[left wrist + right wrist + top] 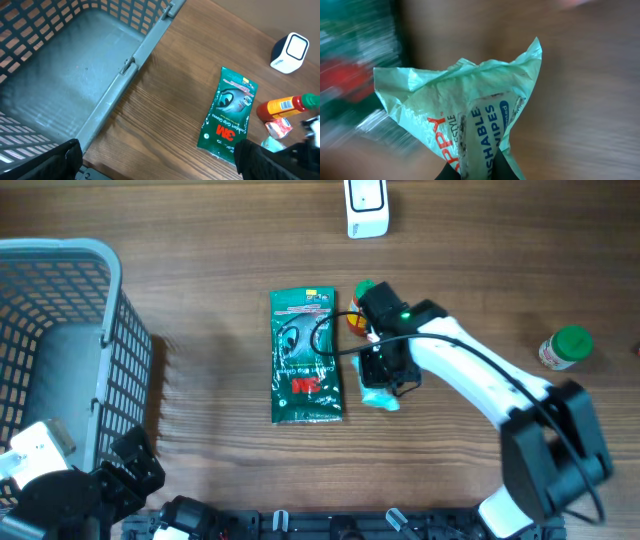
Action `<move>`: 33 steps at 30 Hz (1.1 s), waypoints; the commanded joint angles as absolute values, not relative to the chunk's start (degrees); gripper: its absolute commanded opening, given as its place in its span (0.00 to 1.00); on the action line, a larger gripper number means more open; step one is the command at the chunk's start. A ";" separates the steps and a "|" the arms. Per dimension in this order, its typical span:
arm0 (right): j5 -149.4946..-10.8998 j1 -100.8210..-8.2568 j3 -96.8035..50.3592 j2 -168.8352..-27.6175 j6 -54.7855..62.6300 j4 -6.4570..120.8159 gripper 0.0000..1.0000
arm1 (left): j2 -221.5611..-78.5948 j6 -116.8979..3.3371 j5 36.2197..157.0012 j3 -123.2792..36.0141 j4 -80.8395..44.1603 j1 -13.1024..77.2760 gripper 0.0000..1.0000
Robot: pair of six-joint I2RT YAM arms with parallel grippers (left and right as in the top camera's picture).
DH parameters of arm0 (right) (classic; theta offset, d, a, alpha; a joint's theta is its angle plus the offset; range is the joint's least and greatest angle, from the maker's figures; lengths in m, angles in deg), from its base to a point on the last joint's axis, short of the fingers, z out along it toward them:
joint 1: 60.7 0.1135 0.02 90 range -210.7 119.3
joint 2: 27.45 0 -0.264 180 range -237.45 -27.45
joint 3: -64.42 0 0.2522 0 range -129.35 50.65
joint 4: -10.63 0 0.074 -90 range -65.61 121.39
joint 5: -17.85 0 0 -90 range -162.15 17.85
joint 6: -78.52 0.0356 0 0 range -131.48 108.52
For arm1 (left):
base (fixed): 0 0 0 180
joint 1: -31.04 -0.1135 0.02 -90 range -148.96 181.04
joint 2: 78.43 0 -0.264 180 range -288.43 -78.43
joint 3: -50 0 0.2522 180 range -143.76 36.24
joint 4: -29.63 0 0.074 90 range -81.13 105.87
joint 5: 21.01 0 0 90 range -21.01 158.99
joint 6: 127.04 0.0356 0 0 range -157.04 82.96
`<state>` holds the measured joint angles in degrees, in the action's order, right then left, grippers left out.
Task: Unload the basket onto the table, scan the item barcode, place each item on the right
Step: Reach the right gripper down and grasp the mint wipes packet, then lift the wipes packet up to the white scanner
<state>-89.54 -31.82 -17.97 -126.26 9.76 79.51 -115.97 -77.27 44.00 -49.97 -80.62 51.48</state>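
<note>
Right fingers (380, 380): shut tight on a crumpled pale-green wipes packet (470, 115). In the right wrist view the two dark tips met at the bottom edge of the frame. The packet's film stood up from them, with its printed label creased. Background in that view was too blurred to read.

Overhead, the wipes packet (381, 399) showed only as a pale corner below the fingers, just right of centre. Whether it touched the surface (200, 240) could not be told.

Just left of it lay a flat green glove packet (306, 357), long side running up and down the frame. Just above the fingers was an orange bottle (282, 106) with a green cap, standing upright and half hidden by the arm overhead. A small red-and-white item (279, 127) sat beside the bottle.

White scanner (366, 208): top edge of the overhead frame, well apart from the held packet.

A small jar with a green lid (566, 347) stood at right of frame, near no other item.

Left fingers (138, 462): lower left of the overhead frame, spread fully apart with nothing between them. They were beside the grey mesh basket (60, 250), which filled the left side.
</note>
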 commanded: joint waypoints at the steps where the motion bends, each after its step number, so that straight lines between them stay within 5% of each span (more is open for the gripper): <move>1: -126.13 -36.23 -20.92 -116.40 2.02 83.27 0.04 | -115.93 -78.01 43.65 -50.06 -80.62 51.20 1.00; 6: -152.84 -37.85 -20.92 -113.58 6.68 79.35 0.04 | -115.93 -78.01 43.65 -50.06 -80.60 51.20 1.00; 11: -157.93 -37.85 -20.92 -113.58 50.00 70.59 0.04 | -115.93 -78.01 43.65 -50.06 -80.62 51.20 1.00; 15: -162.30 -37.85 -20.92 -113.58 58.85 67.00 0.04 | -115.93 -77.99 43.65 -50.06 -80.62 51.20 1.00; 19: -162.13 -37.85 -20.92 -113.58 57.82 64.77 0.04 | -115.93 -78.01 43.65 -50.06 -80.62 51.20 1.00; 25: -152.90 -37.85 -20.92 -113.58 25.01 54.11 0.04 | -115.93 -78.01 43.65 -50.06 -80.62 51.20 1.00; 30: -100.10 -37.70 -20.92 -113.58 16.80 81.06 0.05 | -115.93 -78.01 43.65 -50.06 -80.62 51.20 1.00; 33: -91.05 -39.25 -21.09 -112.99 15.46 86.33 0.04 | -115.93 -78.01 43.65 -50.06 -80.62 51.20 1.00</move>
<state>-112.49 -37.74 -20.52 -113.95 20.62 84.60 -115.97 -77.27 44.00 -49.97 -80.66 51.48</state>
